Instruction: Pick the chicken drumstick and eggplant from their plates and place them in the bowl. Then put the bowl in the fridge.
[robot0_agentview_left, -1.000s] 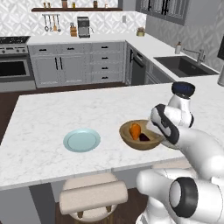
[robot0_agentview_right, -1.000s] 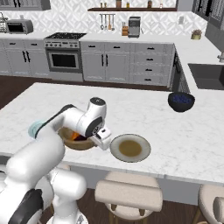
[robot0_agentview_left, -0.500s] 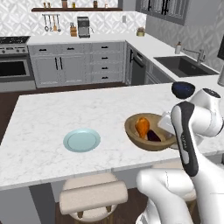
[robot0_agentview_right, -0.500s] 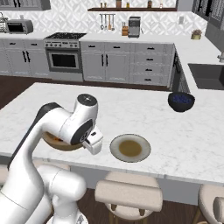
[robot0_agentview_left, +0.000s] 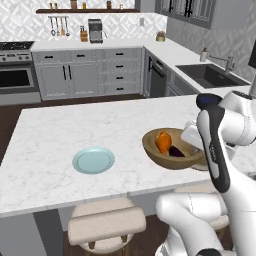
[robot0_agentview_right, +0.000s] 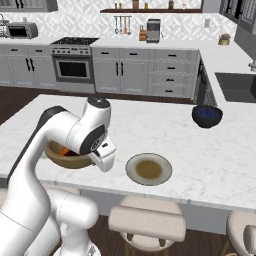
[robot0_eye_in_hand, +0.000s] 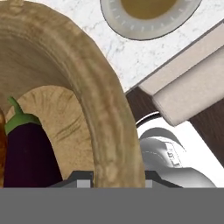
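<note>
Over the last second the white arm has stayed at the right side of the round light-brown wooden bowl, and the hand is low against the rim. The bowl itself has been lifted a little off the white marble island counter.

Both foods are already inside it: the small orange-brown chicken drumstick lies toward the left, the dark purple eggplant just beside it on the right, green cap pointing away from the hand camera. The pale light-blue plate is bare, well to the left of the bowl, and the beige plate with the brownish centre is bare too, just to the bowl's right.

What matters now is the thick wall of the bowl and the two-finger gripper. In the hand view the wall runs up from the bottom edge right where the tips are, one side on the inner face near the eggplant, the other outside. So the fingers are straddling the rim, and they have closed on it, as the bowl is lifted.

I'd judge the loading done and the bowl's trip to the fridge as the step in hand.
</note>
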